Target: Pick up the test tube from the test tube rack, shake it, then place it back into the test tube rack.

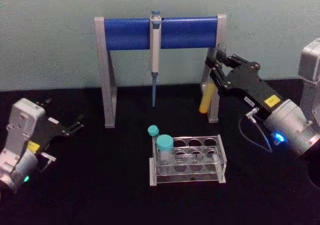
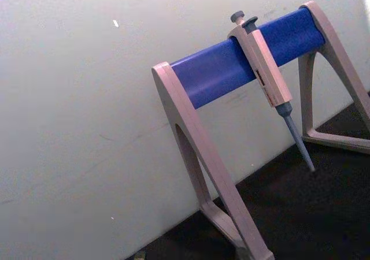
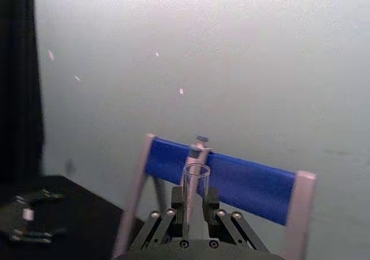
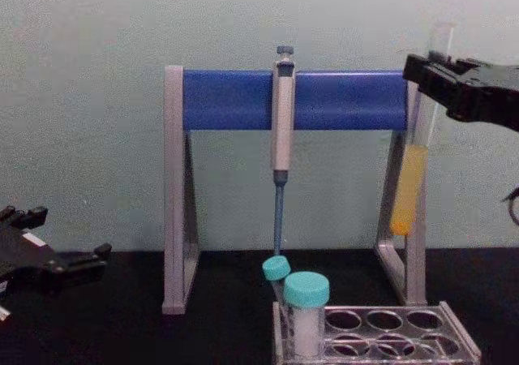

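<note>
Pale grey-green wall, plain and matte, straight ahead of right gripper jaws. Few small white specks on it. Black tabletop well below those jaws, meeting wall along straight edge. Dark vertical strip beside wall, off to one side of jaws. Light soft, even.

Items by count. One test tube holding yellow liquid; one clear test tube rack; two teal-capped tubes, namely a wide-capped tube and a narrow-capped tube; one pipette; one pipette stand, comprising two grey end frames and one blue crossbar; two grippers, the left gripper and the right gripper. The rack's holes are partly hidden, so no full count is given.
</note>
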Motion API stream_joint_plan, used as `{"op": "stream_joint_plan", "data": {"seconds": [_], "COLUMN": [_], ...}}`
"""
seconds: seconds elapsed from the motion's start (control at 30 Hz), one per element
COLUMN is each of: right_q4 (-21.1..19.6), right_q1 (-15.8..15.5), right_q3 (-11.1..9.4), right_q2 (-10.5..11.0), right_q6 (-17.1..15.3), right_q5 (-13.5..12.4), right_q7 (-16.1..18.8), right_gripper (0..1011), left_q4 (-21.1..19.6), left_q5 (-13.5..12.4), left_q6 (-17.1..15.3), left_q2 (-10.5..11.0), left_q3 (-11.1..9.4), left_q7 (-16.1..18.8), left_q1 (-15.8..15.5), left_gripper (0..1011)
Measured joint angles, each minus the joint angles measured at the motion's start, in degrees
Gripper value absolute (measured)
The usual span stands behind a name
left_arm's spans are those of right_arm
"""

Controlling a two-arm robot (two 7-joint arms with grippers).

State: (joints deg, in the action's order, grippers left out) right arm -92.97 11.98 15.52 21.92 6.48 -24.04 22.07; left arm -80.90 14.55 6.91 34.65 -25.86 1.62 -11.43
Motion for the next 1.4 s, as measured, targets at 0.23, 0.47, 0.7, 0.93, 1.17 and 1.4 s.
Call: {"op": "stream_joint_plan", "data": {"seconds": [0.23,0.47,0.7,0.93,1.17,1.4], "right_q4": [0.3,-2.0,-6.1,-9.0,-9.1,-7.2], "right_q1": [0.3,-0.3,-1.1,-1.4,-1.4,-1.0], "right_q3": [-0.2,0.0,0.1,1.3,2.4,3.3], "right_q2": [0.5,3.7,8.9,12.7,11.8,8.2], "right_q6": [-3.6,-8.5,-13.7,-14.2,-10.8,-6.2], "right_q5": [-7.9,-13.5,-14.0,-6.9,1.5,6.0], "right_q7": [5.6,9.3,7.8,1.6,-3.4,-5.8], "right_gripper": [235,235,235,235,235,235], "left_q4": [0.0,0.0,0.0,0.0,0.0,0.0], "left_q5": [0.0,0.0,0.0,0.0,0.0,0.0], "left_q6": [0.0,0.0,0.0,0.0,0.0,0.0], "left_q2": [0.0,0.0,0.0,0.0,0.0,0.0], "left_q3": [0.0,0.0,0.0,0.0,0.0,0.0], "left_q7": [0.0,0.0,0.0,0.0,0.0,0.0], "left_q1": [0.0,0.0,0.0,0.0,0.0,0.0], "left_gripper": [1001,1001,1001,1001,1001,1002]}}
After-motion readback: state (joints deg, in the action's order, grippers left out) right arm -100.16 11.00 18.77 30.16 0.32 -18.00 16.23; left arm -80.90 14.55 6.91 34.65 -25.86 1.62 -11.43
